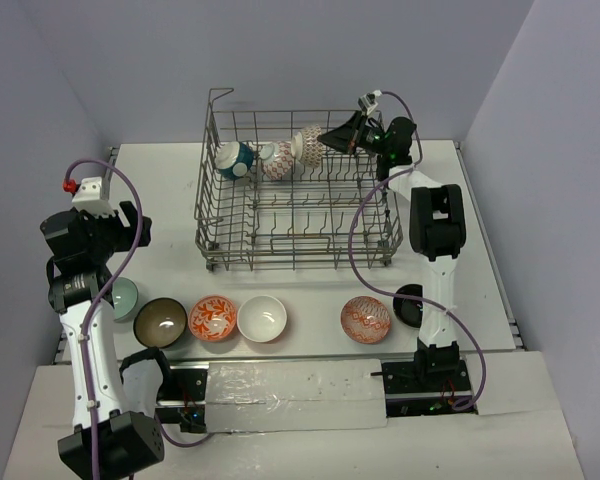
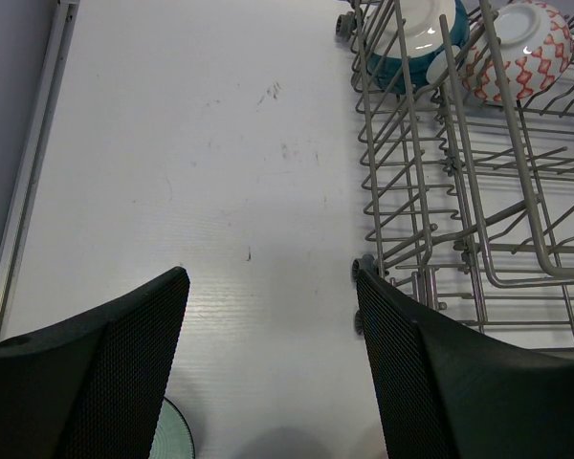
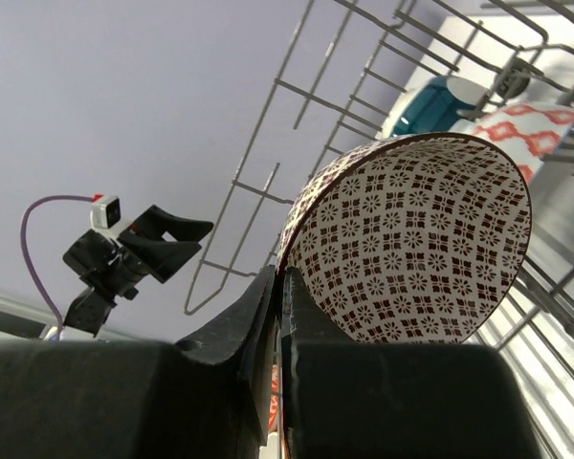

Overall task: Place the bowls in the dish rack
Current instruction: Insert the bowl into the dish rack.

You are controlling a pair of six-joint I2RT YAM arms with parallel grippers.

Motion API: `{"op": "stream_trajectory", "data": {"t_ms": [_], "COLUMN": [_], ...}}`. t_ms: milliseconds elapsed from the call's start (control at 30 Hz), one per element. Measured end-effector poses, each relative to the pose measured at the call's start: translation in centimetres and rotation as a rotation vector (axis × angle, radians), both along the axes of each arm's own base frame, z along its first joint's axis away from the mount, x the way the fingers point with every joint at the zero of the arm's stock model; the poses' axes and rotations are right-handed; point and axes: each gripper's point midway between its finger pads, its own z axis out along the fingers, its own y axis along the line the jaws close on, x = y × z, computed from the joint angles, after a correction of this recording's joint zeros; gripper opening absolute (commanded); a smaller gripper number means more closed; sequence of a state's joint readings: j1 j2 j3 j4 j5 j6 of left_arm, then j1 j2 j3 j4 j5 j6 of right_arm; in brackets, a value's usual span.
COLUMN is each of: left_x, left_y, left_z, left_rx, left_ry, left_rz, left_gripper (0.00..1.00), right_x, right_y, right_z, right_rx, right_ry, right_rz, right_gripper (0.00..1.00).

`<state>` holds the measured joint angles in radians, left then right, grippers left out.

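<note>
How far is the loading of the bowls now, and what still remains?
Done: a teal bowl and a red-and-white bowl stand in the dish rack. In hand: the right end effector pinches the rim of a dark-patterned bowl beside them. Left: six bowls on the table, from the pale green bowl to the black bowl; the left end effector hangs open, empty.

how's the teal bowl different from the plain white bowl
The teal bowl stands tipped on its side in the dish rack; the white bowl sits mouth up on the table. The teal bowl is teal outside, the white bowl white inside. Both are small, round and unheld.
</note>
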<state>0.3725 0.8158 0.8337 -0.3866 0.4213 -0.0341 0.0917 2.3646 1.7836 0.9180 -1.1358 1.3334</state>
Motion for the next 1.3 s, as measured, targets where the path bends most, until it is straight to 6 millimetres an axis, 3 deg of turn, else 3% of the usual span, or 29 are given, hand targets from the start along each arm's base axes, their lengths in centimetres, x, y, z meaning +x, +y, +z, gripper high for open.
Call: {"op": "stream_trajectory", "data": {"t_ms": [433,1300], "left_x": [0.0,0.2], "left_y": [0.0,0.1], "left_z": [-0.1,-0.4], "left_rx": [-0.001,-0.006], "left_ry": [0.002,0.015], "left_rz": [0.000,0.000], "left_gripper": [0.76,0.76], "right_x": [-0.5,-0.4], "right_y": [-0.2,-0.1], "right_z": [1.0,-0.7], "right_rx": [0.053,0.008], "right_ry": [-0.057,-0.091], "right_rz": [-0.020,-0.035], "right_gripper": [0.00,0.00]}}
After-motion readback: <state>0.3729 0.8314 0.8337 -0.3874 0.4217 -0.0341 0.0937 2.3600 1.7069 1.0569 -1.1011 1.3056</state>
